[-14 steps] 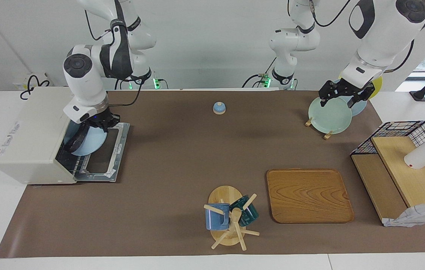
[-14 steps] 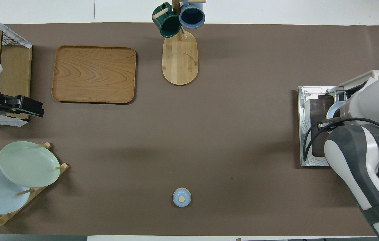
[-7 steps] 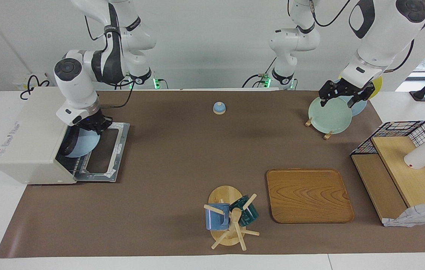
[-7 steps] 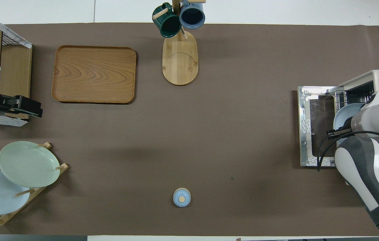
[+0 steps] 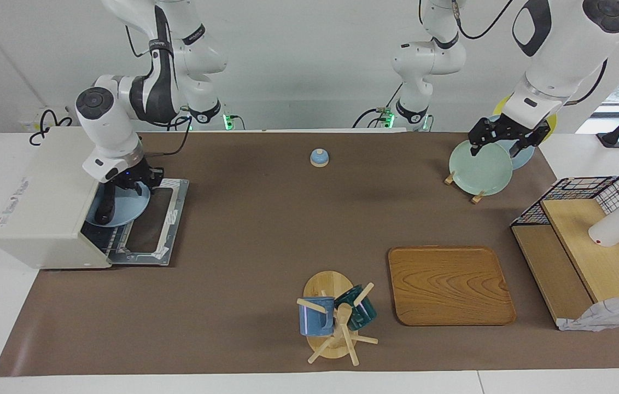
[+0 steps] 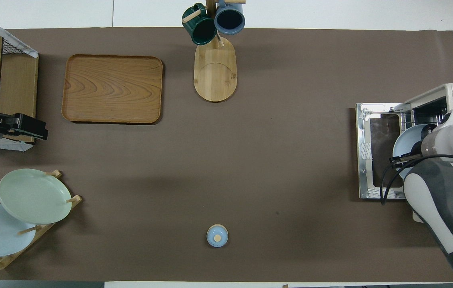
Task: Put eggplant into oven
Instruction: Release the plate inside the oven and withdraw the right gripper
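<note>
Eggplant (image 5: 106, 203) on plate (image 5: 123, 208) at oven (image 5: 41, 197) mouth.

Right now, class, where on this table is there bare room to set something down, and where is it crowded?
Bare: the mat between the oven, bell and mug rack, and the wooden tray. Crowded: the oven mouth, where the right gripper is opening at a blue plate, and the plate rack under the left gripper.
</note>
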{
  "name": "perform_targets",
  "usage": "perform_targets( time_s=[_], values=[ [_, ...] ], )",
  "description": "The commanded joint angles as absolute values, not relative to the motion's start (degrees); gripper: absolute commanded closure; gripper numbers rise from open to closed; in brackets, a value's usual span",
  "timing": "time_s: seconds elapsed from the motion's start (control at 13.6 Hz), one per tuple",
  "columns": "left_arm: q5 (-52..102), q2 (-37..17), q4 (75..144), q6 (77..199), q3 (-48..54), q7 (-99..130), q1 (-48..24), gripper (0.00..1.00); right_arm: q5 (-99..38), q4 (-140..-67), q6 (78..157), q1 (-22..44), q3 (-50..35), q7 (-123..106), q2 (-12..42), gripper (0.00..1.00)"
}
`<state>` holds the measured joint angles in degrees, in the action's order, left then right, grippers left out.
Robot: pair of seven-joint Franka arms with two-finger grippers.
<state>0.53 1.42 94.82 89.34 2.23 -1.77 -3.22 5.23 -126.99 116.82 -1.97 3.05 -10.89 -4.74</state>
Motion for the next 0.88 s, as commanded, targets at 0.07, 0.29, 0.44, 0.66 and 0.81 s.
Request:
perform_targets(
  time_s=[0.07, 0.29, 0.44, 0.66, 0.81],
  values=[
    [1.2, 2.5, 95.4, 88.8, 3.6, -1.4, -1.6, 0.00, 2.5, -124.0, 119.2, 3.2, 2.5, -8.4, -4.1, 0.88],
    [1.2, 2.5, 95.5, 88.9, 3.5, -1.5, -1.5, 0.00, 2.5, -127.0, 129.3, 7.7, 2.6, -0.7, 1.6, 1.00],
    [1.2, 2.5, 95.6, 88.4, 3.5, -1.4, -1.6, 0.00, 2.6, -128.7, 131.7, 7.1, 2.6, -2.3, 1.8, 1.00],
    [1.1, 2.5, 95.6, 88.6, 3.4, -1.4, -1.5, 0.00, 2.6, -130.5, 135.3, 6.2, 2.7, -2.3, 4.1, 1.00],
    [1.2, 2.5, 95.5, 88.6, 3.4, -1.4, -1.6, 0.00, 2.6, -131.0, 135.7, 6.2, 2.7, -2.0, 5.3, 1.00]
  ],
)
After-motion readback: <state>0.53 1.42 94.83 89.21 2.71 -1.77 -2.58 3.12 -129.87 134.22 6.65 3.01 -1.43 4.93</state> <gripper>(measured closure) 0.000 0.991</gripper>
